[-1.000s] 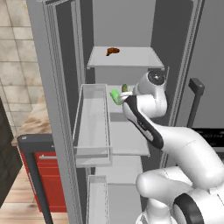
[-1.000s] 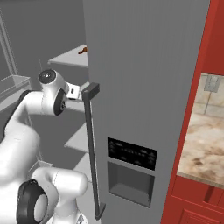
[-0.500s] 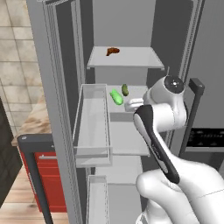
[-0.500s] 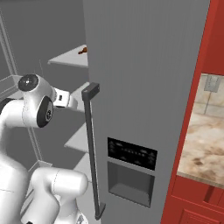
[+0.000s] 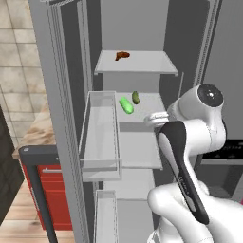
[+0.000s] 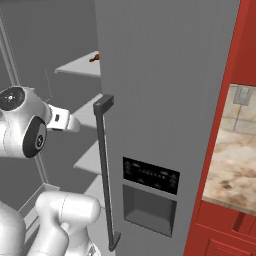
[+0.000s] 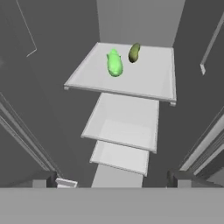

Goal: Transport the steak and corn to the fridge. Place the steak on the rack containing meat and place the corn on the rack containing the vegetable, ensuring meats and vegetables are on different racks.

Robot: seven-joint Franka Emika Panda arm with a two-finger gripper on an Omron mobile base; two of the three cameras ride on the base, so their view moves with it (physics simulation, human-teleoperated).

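- The fridge (image 5: 61, 71) stands with its left compartment open; in the left base view the interior takes up the centre of the frame, and the open door with its shelf bins runs down the left of centre.
- In the right base view the closed fridge door, with a long dark bar handle (image 6: 104, 165) and a dark dispenser panel (image 6: 150, 175), sits at frame centre.
- The meat (image 5: 122, 55) lies on the top rack, the rack containing meat (image 5: 152, 64), toward its rear left, in the upper middle of the left base view.
- In the right base view the meat is a small dark spot at the upper left, on the far shelf.
- The corn (image 5: 126, 105) lies on the next rack down, the rack containing the vegetable (image 5: 147, 109), just left of frame centre in the left base view.
- The vegetable (image 5: 135, 97) lies just beside the corn, behind it and to its right; the two are close but apart.
- In the hand view the same rack is at upper centre, with the corn (image 7: 114, 62) to the left and the vegetable (image 7: 134, 52) to the right near the back edge.
- Two lower racks step down below that rack in the hand view, toward lower centre.
- The pincer (image 7: 113, 179) is at the bottom of the hand view, its two dark tips far apart at lower left and lower right, with nothing between them.
- The pincer is outside the rack, well apart from the corn.
- The white arm (image 5: 190, 142) rises on the right of the left base view, its wrist level with the corn's rack.
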